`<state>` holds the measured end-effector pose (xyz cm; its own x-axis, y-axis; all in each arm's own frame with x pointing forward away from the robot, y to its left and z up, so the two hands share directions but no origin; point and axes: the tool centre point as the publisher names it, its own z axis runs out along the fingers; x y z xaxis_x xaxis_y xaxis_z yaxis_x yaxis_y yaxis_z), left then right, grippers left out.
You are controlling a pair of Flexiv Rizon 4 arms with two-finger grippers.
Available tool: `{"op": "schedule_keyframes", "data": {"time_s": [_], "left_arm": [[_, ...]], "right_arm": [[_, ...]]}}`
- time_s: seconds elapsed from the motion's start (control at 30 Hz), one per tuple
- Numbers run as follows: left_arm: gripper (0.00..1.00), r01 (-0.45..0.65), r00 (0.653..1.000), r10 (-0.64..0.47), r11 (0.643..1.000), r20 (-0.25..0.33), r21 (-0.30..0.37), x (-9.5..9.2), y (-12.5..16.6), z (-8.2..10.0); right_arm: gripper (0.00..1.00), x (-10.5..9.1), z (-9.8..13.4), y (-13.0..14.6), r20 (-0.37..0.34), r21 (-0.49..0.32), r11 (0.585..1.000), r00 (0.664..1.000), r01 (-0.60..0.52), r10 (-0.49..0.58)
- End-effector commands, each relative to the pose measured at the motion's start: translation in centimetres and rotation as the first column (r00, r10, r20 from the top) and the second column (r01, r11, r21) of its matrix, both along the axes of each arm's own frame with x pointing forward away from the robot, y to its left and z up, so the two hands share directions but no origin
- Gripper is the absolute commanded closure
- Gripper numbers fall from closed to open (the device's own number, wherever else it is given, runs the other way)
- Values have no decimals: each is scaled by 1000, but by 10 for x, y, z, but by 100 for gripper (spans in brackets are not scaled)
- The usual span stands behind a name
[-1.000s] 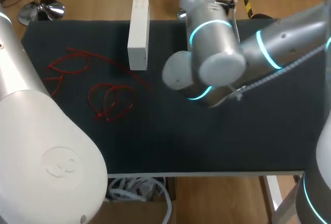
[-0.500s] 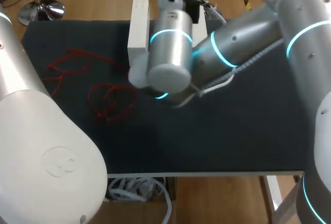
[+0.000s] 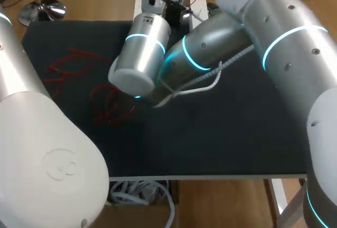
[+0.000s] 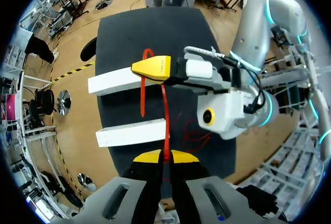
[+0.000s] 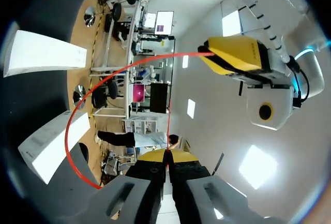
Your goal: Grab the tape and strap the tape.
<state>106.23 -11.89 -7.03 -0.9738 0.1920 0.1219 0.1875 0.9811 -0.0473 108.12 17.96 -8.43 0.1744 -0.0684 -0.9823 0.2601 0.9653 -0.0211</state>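
A thin red tape [image 4: 166,120] hangs in the air between my two grippers. In the left wrist view my left gripper [image 4: 165,157] is shut on one end, and the strip runs ahead to my right gripper [image 4: 151,68], whose yellow tips pinch the other part. From the right wrist, my right gripper [image 5: 166,155] is shut on the tape [image 5: 129,66], which curves in a wide loop to my left gripper [image 5: 212,54]. In the head view my right arm [image 3: 210,54] reaches across to the left and both grippers are out of view.
More red tapes [image 3: 108,107] lie tangled on the dark mat [image 3: 221,133] at the left. Two long white boxes [image 4: 129,79] [image 4: 132,133] lie on the table below the grippers; one shows at the back edge [image 3: 139,6].
My right arm has swung leftward across the table, now covering the white box and part of the red tapes. The left arm has not visibly moved.
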Motion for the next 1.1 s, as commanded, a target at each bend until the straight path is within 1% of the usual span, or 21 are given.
{"op": "schedule_keyframes", "data": {"time_s": [0.03, 0.2, 0.53, 0.63, 0.67, 0.7, 0.73, 0.8, 1.1], "left_arm": [[100, -1, 1000, 1, 1000, -1, 4, 0, 0, 1], [100, -1, 1000, 1, 1000, -1, 4, 0, 0, 1], [100, -1, 1000, 1, 1000, -1, 4, 0, 0, 1], [100, -1, 1000, 1, 1000, -1, 4, 0, 0, 1], [100, -1, 1000, 1, 1000, -1, 4, 0, 0, 1], [100, -1, 1000, 1, 1000, -1, 4, 0, 0, 1], [100, -1, 1000, 1, 1000, -1, 4, 0, 0, 1], [100, -1, 1000, 1, 1000, -1, 4, 0, 0, 1], [100, -1, 1000, 1, 1000, -1, 4, 0, 0, 1]], "right_arm": [[100, -2, 3, 11, 13, -8, 999, 999, 32, -32], [100, -4, 2, 17, 13, -18, 1000, 1000, 0, 0], [100, -6, 0, 17, -5, -18, 999, 1000, -28, 28], [100, -6, 0, 18, -27, -28, 999, 999, -26, 25], [100, -6, 1, 19, -60, -29, 999, 998, -25, 23], [100, -6, 2, 19, -75, -26, 999, 997, -22, 20], [100, -6, 2, 19, -89, -42, 999, 996, -20, 16], [100, -6, 4, 18, -98, -49, 999, 995, -20, 15], [100, -11, 8, 20, -64, -54, 997, 997, -54, 51]]}}
